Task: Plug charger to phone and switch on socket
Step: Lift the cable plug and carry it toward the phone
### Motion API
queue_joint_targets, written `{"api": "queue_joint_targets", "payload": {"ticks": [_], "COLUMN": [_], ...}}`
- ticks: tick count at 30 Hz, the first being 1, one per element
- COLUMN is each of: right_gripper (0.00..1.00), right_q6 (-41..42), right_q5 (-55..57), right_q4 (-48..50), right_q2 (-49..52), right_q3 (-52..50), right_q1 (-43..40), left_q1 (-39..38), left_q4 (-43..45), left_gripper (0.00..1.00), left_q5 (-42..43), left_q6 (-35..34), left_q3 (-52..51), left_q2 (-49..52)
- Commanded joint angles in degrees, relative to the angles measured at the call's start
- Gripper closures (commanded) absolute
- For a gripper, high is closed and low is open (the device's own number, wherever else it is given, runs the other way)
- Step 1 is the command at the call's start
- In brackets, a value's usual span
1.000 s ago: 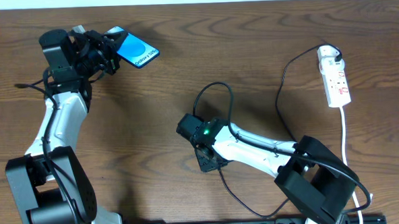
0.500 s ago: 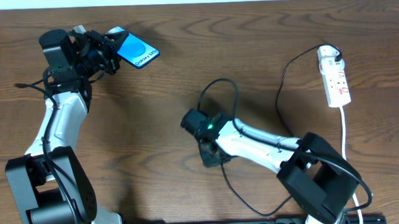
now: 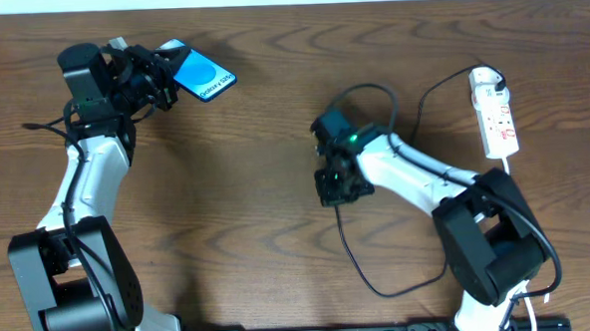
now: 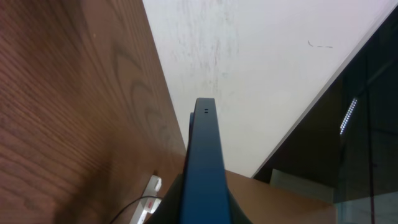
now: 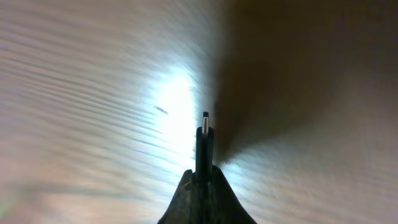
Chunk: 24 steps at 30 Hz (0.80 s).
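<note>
Overhead first: my left pincer [image 3: 167,75] sits in the upper left of the frame, clamped on one end of the phone [image 3: 204,78], whose blue screen shows close to the far edge of the table [image 3: 226,188]. My right pincer [image 3: 336,190] is at the centre, closed on the charger [image 3: 367,85], whose black cable trails toward the lower edge. The socket [image 3: 496,112] lies at the upper right, well apart from both pincers. Bare wood stretches between the phone and my right pincer.

Left wrist view: the phone [image 4: 204,168] stands edge-on, rising from the bottom centre, with wood on the left.

Right wrist view: my fingers [image 5: 186,199] pinch the plug [image 5: 204,134], its tip pointing up-frame over blurred wood.
</note>
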Motion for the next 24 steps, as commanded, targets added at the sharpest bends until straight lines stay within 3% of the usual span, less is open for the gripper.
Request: {"api": "queue_joint_targets", "payload": {"ticks": [1,8,12,20,24], "right_gripper": [0.99,0.99,0.99,0.99,0.99], "right_q6": [-8.9,-13.0,-19.3,-19.7,-19.5], "right_q5": [-14.7,-36.3,-49.3,-60.9,-66.8], "right_q4": [2.4,13.6,17.4,26.6,33.3], "right_q2": [0.3,0.3,0.3,0.3,0.3], "right_q3": [3.0,3.3,3.3,3.3,3.3], "right_q1": [-3.0,-7.8,-9.9,-10.8,-10.8], "left_q1": [0.1,0.1,0.1,0.1,0.1], "left_q4": [0.4,1.0,4.7,14.1,14.7], "left_gripper": [0.93,0.92,0.92,0.93,0.92], "left_q5": [1.2,1.2,1.2,2.7,5.5], "left_q6": [0.3,0.3,0.3,0.3,0.3], "left_q3": [0.0,0.0,0.0,0.0,0.0], "left_q2": [-1.3,-1.3,-1.3,-1.3,-1.3]}}
